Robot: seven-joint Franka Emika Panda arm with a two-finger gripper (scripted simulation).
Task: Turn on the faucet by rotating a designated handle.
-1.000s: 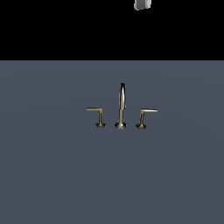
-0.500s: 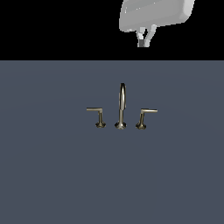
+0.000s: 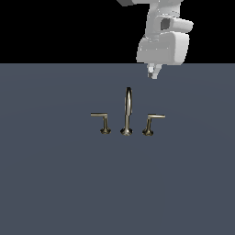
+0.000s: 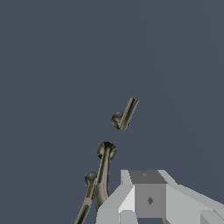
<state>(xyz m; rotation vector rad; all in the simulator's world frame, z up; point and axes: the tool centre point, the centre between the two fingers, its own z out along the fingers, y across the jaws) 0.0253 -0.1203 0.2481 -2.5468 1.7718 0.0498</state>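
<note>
The small brushed-metal faucet (image 3: 127, 112) stands on the grey surface, its tall arched spout in the middle. The handle (image 3: 151, 122) is the lever at the exterior view's right, with its thin arm pointing right. The mirror-image lever (image 3: 103, 122) stands to the left of the spout. My gripper (image 3: 153, 73) hangs above and behind the handle, apart from it, with its fingers together and nothing between them. In the wrist view the gripper (image 4: 144, 183) fills the lower edge, with the spout (image 4: 105, 164) and two levers beyond it.
The flat grey surface (image 3: 55, 183) stretches all around the faucet. The background above its far edge is black. The white arm and hand body (image 3: 163, 41) come down from the top of the exterior view.
The arm has come down from the top edge of the exterior view. The hand is now fully in view, lower and closer to the faucet. The faucet has not moved.
</note>
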